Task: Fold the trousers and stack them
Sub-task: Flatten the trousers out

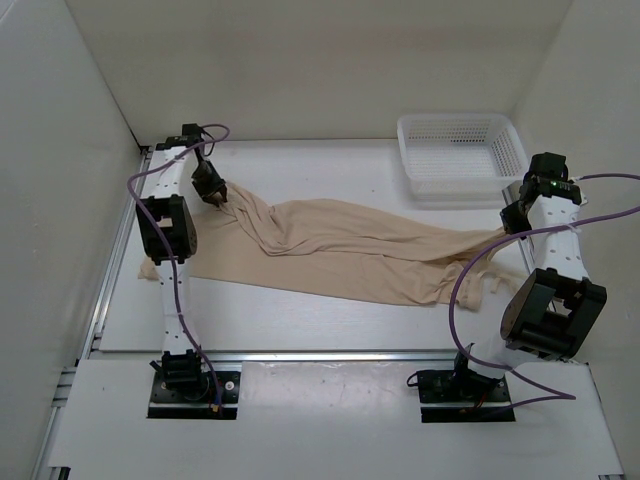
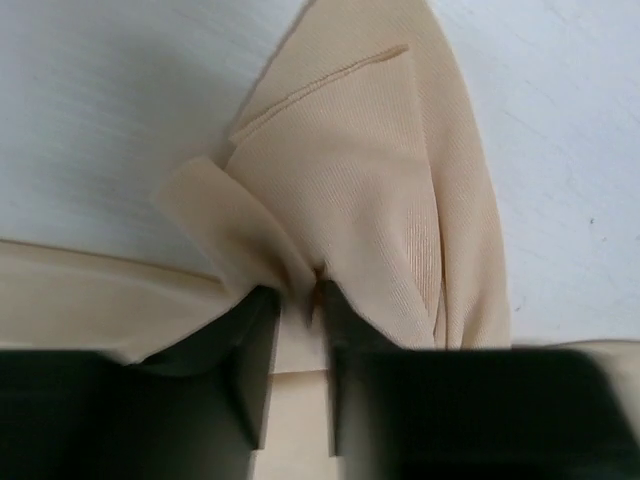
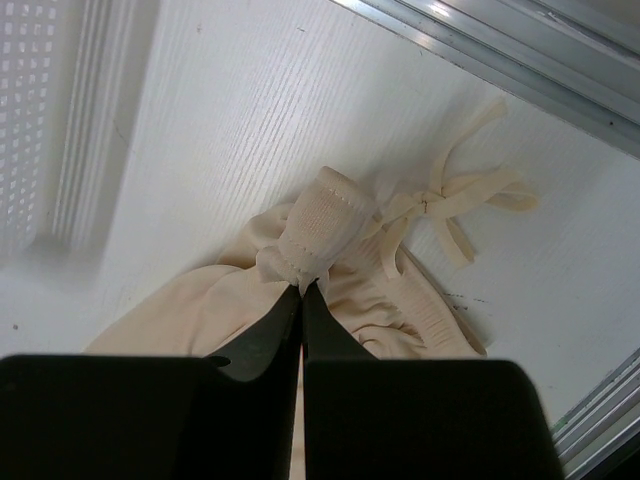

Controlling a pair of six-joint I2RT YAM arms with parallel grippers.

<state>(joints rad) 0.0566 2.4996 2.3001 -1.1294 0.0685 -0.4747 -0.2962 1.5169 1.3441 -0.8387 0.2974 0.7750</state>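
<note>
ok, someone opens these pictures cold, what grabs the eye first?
The beige trousers lie wrinkled and unfolded, stretched diagonally across the middle of the table. Both ends are pinched: the left fingers hold bunched fabric at the far-left end, and the right fingers grip a gathered bit beside the drawstrings at the right. A white mesh basket sits in the far right corner.

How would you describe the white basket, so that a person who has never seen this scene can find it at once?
Look at the white table and go to its far right corner. There stands the basket, rectangular, of white plastic with walls full of small holes. It is the only stiff container; the trousers lying on the table are soft beige cloth.
</note>
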